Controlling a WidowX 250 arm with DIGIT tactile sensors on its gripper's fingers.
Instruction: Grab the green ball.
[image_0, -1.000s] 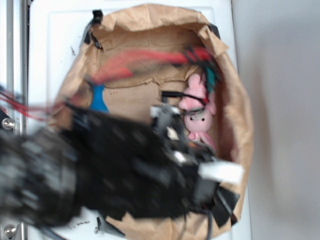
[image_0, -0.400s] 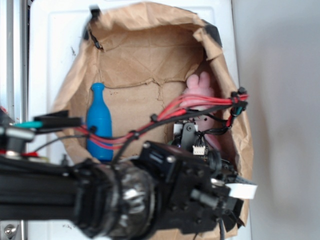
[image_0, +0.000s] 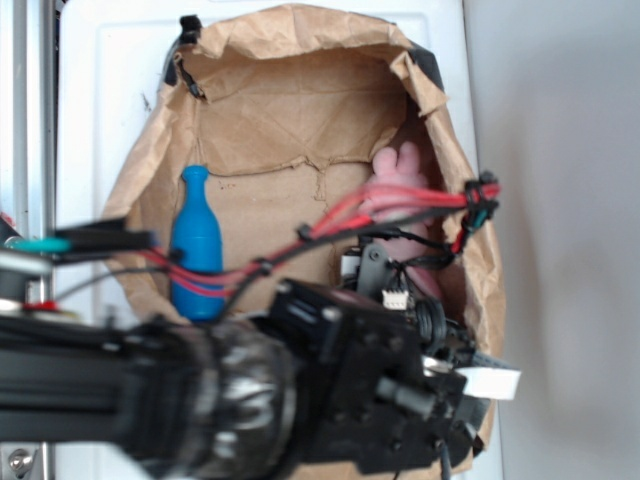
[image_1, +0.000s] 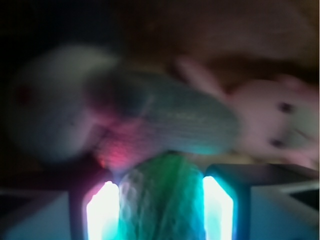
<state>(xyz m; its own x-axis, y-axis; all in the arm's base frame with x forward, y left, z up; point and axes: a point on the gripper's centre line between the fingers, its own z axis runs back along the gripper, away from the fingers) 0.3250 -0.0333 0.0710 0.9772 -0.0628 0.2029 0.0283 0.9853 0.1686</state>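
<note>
In the wrist view the green ball (image_1: 161, 197), teal-green and ribbed, fills the gap between my gripper (image_1: 160, 210) fingers and touches both lit pads (image_1: 102, 212). The gripper is shut on it. Just beyond the ball lies a grey plush animal (image_1: 180, 117) with a white face (image_1: 47, 107). A pink bunny (image_1: 277, 122) is to the right of it. In the exterior view my arm (image_0: 330, 390) covers the gripper and the ball, low in the brown paper bag (image_0: 290, 110).
A blue bottle (image_0: 195, 245) stands at the left inside the bag. The pink bunny (image_0: 398, 185) rests against the bag's right wall, behind red and black cables (image_0: 400, 210). The bag's crumpled walls rise all around, on a white surface (image_0: 110, 80).
A second ago the arm was blurred and covered the bottle. It now sits lower and to the right, the bottle is uncovered, and little has shifted over the last half second.
</note>
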